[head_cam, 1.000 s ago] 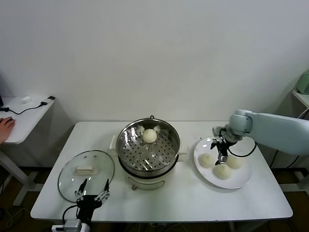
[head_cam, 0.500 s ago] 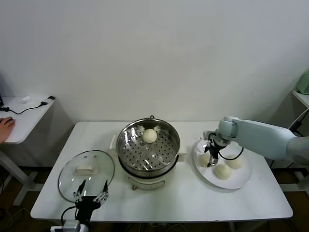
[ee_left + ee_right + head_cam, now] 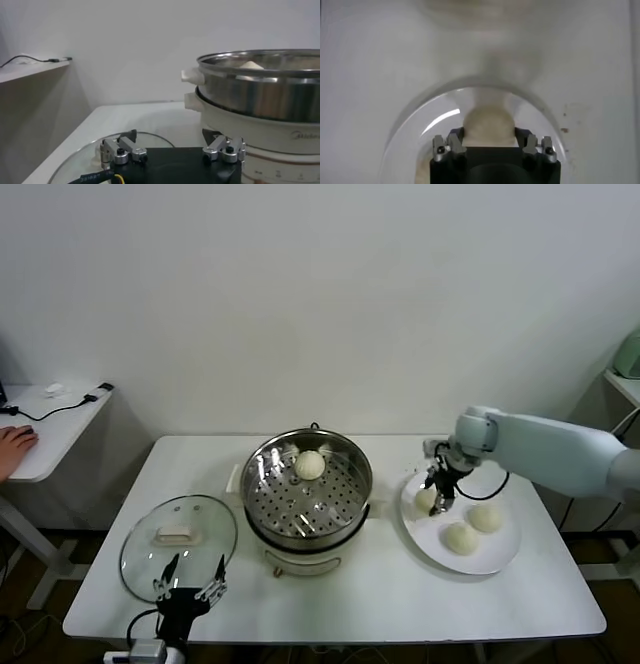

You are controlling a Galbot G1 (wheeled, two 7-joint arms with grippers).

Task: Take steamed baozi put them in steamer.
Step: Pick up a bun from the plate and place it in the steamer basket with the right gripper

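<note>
Now my right gripper point(image 3: 437, 500) is clamped around a steamed baozi point(image 3: 488, 125) just above the white plate point(image 3: 500, 556), the round, dome-up bun showing no long axis between my fingers. Two more buns point(image 3: 473, 528) lie nearby; one point(image 3: 309, 465) rests in the steamer point(image 3: 345, 524), whose faint base lettering is unreadable. My left gripper point(image 3: 188, 586) hangs spread apart beside the glass lid point(image 3: 150, 544).

white table point(image 3: 380, 599) | on it: steamer point(image 3: 308, 489), glass lid point(image 3: 179, 541), white plate point(image 3: 494, 559)
</note>
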